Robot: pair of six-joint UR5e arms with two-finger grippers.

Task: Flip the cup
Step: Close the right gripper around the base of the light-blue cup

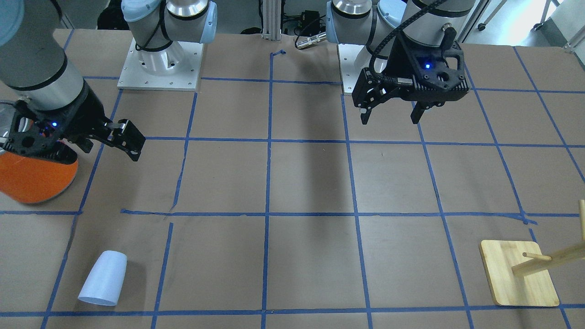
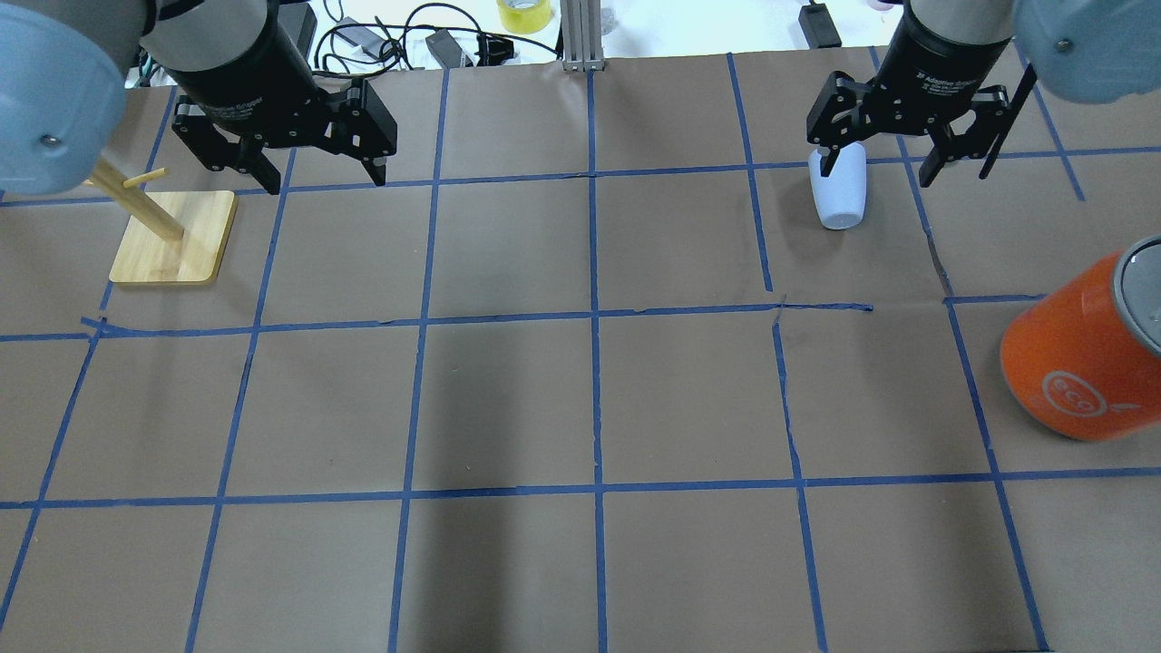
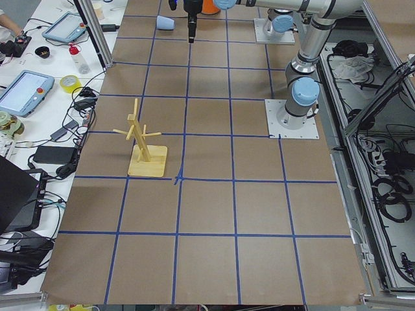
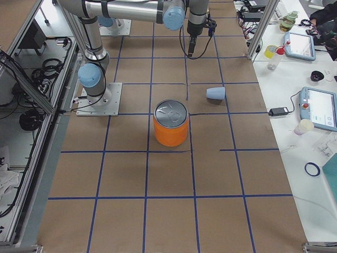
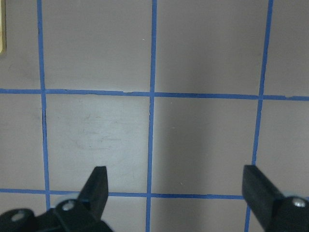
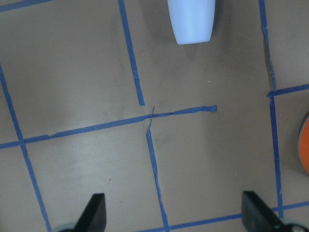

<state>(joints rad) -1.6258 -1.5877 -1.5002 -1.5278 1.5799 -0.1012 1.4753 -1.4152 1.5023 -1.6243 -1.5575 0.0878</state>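
The cup [image 1: 103, 278] is a small pale blue-white tumbler lying on its side on the brown table, rim turned away from the robot. It also shows in the overhead view [image 2: 839, 190], the exterior right view [image 4: 216, 93] and the right wrist view [image 6: 190, 19]. My right gripper [image 2: 878, 172] is open and empty. It hovers above the table on the robot's side of the cup, clear of it, and also shows in the front view [image 1: 112, 148]. My left gripper [image 2: 311, 180] is open and empty, raised over bare table [image 5: 176, 176].
A large orange can [image 2: 1084, 354] with a silver top [image 1: 34, 176] stands at the robot's right, close to the right arm. A wooden peg stand [image 2: 172, 238] on a square base stands at the far left, beside the left gripper. Blue tape lines grid the table.
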